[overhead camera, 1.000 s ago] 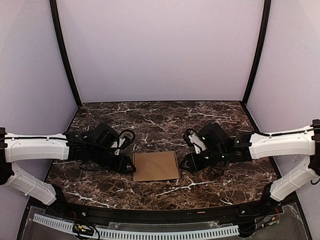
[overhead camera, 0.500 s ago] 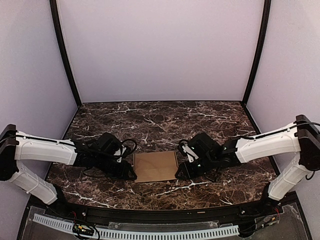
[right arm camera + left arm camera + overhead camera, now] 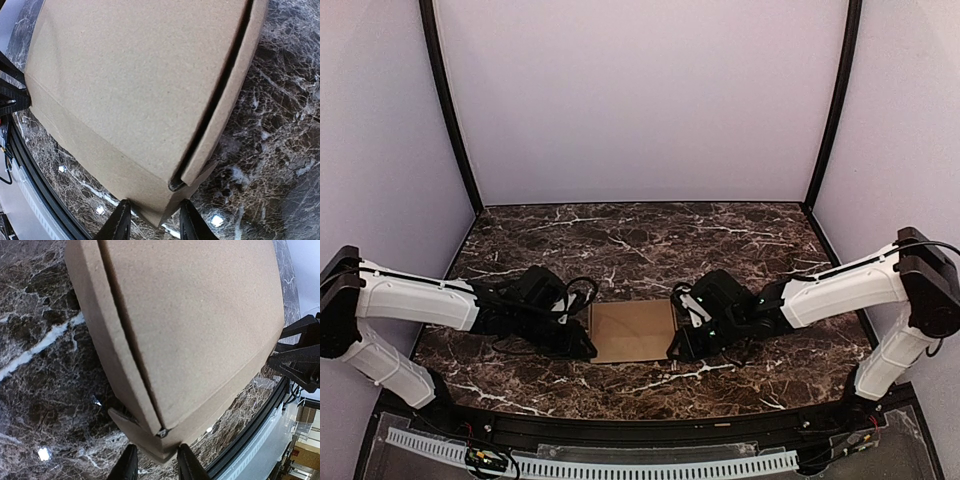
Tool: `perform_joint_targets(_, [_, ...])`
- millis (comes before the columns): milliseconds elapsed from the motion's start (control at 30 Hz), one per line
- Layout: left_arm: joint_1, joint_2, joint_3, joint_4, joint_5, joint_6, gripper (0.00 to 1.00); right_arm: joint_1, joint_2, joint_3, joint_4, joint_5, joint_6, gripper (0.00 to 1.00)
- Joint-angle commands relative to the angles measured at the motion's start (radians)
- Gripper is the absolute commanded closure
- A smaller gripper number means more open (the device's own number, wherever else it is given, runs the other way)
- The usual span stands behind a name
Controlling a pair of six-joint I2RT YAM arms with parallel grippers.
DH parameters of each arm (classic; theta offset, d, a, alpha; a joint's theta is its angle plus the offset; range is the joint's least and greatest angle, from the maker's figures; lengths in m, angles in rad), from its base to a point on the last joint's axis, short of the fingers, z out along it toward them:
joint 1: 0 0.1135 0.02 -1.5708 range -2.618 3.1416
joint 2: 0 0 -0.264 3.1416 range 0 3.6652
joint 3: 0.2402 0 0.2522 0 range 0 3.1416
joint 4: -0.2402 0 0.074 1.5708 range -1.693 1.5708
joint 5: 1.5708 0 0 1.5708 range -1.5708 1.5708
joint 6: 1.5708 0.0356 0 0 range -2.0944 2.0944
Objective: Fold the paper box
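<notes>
The paper box (image 3: 632, 332) is a flat, closed brown cardboard carton lying on the marble table between my two arms. My left gripper (image 3: 588, 350) is low at its near left corner. In the left wrist view the box (image 3: 200, 325) fills the frame, and its corner sits between the two narrowly spaced fingertips of the gripper (image 3: 156, 467), touching both. My right gripper (image 3: 672, 352) is at the near right corner. In the right wrist view the box (image 3: 135, 85) has its corner wedged between the fingertips of the gripper (image 3: 152, 220). A small flap sticks out under each corner.
The dark marble table (image 3: 640, 240) extends behind the box to the purple back wall. A black rail (image 3: 640, 430) and a white cable chain (image 3: 620, 466) run along the near edge, close in front of the grippers.
Both arms have moved inward and lower, from beside the box to its near corners. The box has stayed about where it was.
</notes>
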State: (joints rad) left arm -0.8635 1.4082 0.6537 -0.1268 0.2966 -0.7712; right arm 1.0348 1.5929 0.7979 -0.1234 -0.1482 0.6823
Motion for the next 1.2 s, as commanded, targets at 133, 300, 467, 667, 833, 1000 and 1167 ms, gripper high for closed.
perform_joint_targets(133, [-0.006,0.003,-0.016,0.022,0.012,0.003,0.76,0.009,0.024,0.022,0.022,0.013,-0.014,0.69])
perform_joint_targets(300, [-0.006,-0.023,0.068,-0.126,-0.053,0.08,0.74,0.01,0.017,0.03,0.004,0.029,-0.022,0.7])
perform_joint_targets(467, [-0.006,-0.075,0.212,-0.362,-0.216,0.187,0.6,0.01,0.012,0.046,-0.024,0.049,-0.037,0.7])
perform_joint_targets(667, [-0.006,-0.047,0.372,-0.459,-0.273,0.293,0.46,0.008,0.003,0.059,-0.036,0.065,-0.044,0.69])
perform_joint_targets(833, [-0.006,0.101,0.482,-0.418,-0.234,0.373,0.54,0.008,0.004,0.07,-0.041,0.071,-0.048,0.69])
perform_joint_targets(1000, [-0.006,0.196,0.527,-0.355,-0.2,0.406,0.63,0.006,0.005,0.076,-0.043,0.083,-0.049,0.69])
perform_joint_targets(1167, [-0.006,0.267,0.532,-0.33,-0.197,0.411,0.71,0.005,0.013,0.091,-0.042,0.092,-0.052,0.71])
